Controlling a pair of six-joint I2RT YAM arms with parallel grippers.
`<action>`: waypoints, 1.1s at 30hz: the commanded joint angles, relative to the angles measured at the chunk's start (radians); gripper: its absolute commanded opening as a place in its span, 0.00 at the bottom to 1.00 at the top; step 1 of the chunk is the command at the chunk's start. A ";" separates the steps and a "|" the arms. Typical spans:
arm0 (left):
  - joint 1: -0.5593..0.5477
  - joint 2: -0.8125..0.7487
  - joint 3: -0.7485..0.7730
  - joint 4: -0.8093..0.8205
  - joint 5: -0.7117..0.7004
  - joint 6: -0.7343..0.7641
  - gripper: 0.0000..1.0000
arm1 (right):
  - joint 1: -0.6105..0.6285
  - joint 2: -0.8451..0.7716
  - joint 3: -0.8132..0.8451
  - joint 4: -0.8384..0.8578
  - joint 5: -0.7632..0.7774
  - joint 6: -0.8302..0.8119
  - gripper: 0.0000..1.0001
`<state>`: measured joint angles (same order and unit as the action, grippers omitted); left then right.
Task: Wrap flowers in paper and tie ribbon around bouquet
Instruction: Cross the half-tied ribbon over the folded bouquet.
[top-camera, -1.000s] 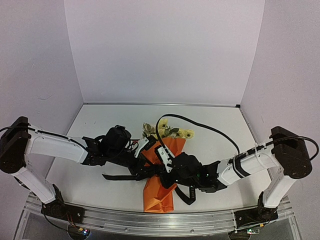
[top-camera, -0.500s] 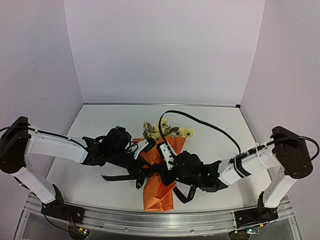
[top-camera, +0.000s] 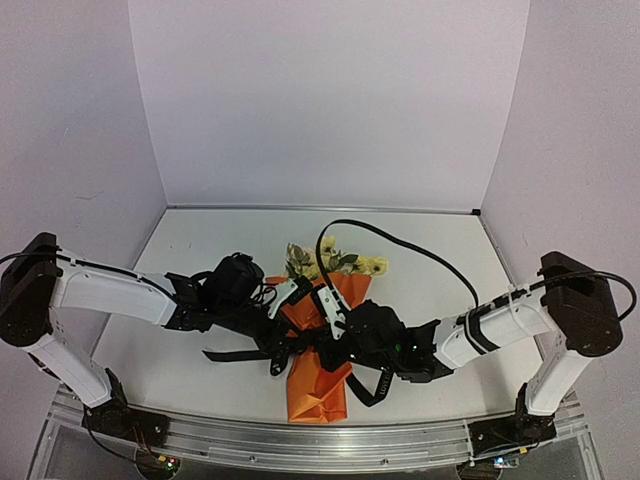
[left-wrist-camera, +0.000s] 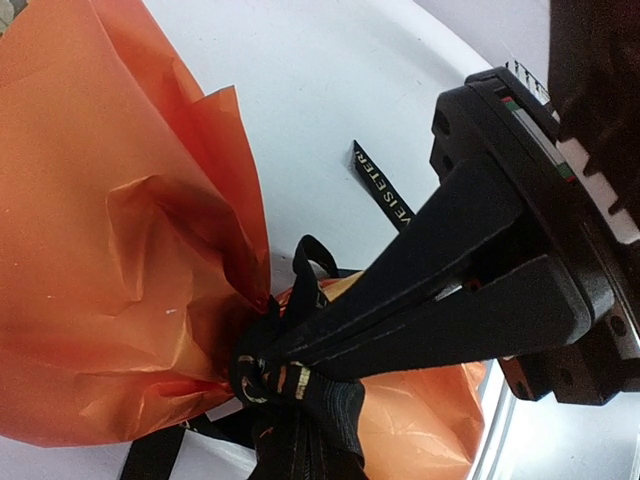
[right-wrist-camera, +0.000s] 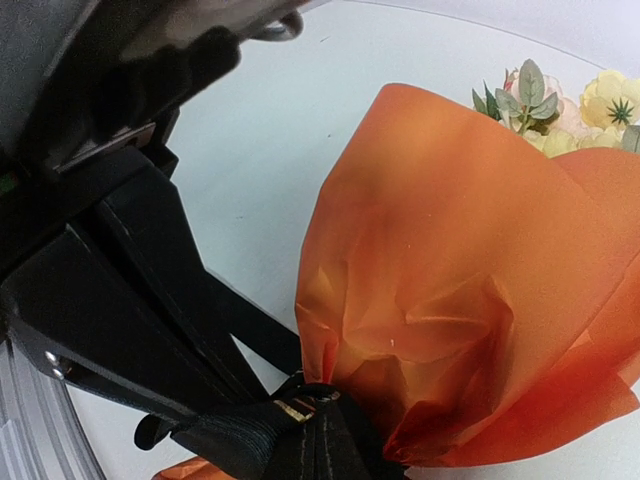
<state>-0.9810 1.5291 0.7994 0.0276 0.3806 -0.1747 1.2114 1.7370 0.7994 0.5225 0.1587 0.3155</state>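
The bouquet (top-camera: 320, 385) lies mid-table, a cone of orange paper (right-wrist-camera: 470, 250) with the pale yellow flowers (top-camera: 335, 262) at its far, wide end. The black ribbon (top-camera: 235, 354) is cinched round the cone's waist in a knot (left-wrist-camera: 268, 380) with gold lettering, and a lettered tail (left-wrist-camera: 385, 190) lies on the table. My left gripper (top-camera: 295, 338) and right gripper (top-camera: 322, 338) meet tip to tip at that knot, each shut on the ribbon. In the right wrist view the ribbon (right-wrist-camera: 300, 405) sits just beyond my right gripper (right-wrist-camera: 325, 445). The stems are hidden inside the paper.
The white table (top-camera: 200, 250) is walled at the back and on both sides. A black cable (top-camera: 400, 245) from the right arm arcs over the table behind the flowers. A metal rail (top-camera: 320, 440) runs along the near edge.
The right gripper has edged a little left and away from me, closer to the left gripper, and its cable loop has shifted with it. The bouquet stays where it was.
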 joint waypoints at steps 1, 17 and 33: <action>0.008 0.028 0.041 0.045 -0.009 -0.042 0.02 | -0.001 0.019 -0.016 0.027 -0.026 0.018 0.00; 0.012 0.028 0.010 0.107 -0.059 -0.099 0.29 | -0.001 -0.012 -0.064 0.012 -0.048 -0.004 0.00; 0.024 -0.046 -0.012 0.073 -0.075 -0.093 0.46 | -0.001 -0.035 -0.053 -0.051 -0.066 -0.063 0.00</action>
<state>-0.9671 1.5552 0.7978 0.0894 0.3282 -0.2582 1.2114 1.7453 0.7441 0.5062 0.1070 0.2857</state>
